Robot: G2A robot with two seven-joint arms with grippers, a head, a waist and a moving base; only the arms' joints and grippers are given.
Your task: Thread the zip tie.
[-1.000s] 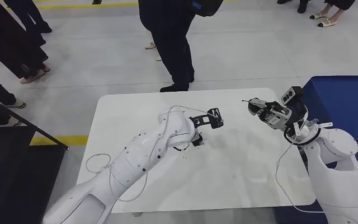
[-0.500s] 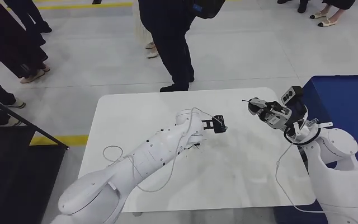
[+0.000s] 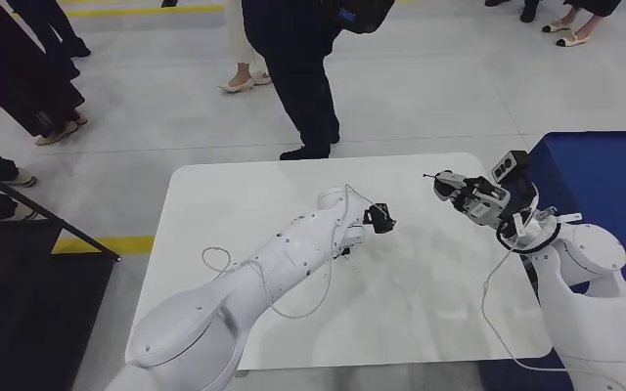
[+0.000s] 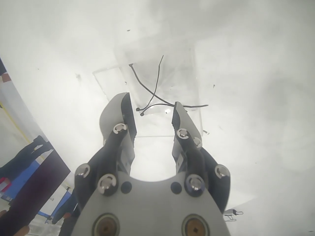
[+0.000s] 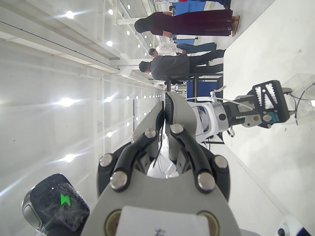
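Observation:
Three black zip ties (image 4: 153, 94) lie crossed in a clear tray (image 4: 195, 79) on the white table (image 3: 245, 195). My left gripper (image 4: 151, 101) hangs open just above them, one fingertip (image 4: 176, 105) over a tie's tail, nothing between the fingers. From above, the left gripper (image 3: 380, 217) sits near the table's middle. My right gripper (image 5: 164, 101) is raised at the table's right side, apart from the tray, and shut on a thin black zip tie (image 5: 157, 155). The tie's tip (image 3: 428, 177) pokes out of the right gripper (image 3: 442, 184) towards the left arm.
The left arm (image 5: 221, 116) lies across the table's middle. A person (image 3: 298, 68) stands close to the far edge. A blue stand (image 3: 587, 176) is beside the right arm. Bare tabletop lies between the two grippers and towards the near edge.
The left arm has swung in and turned, bringing its open gripper slightly right and down over the tray. The right arm has stayed still.

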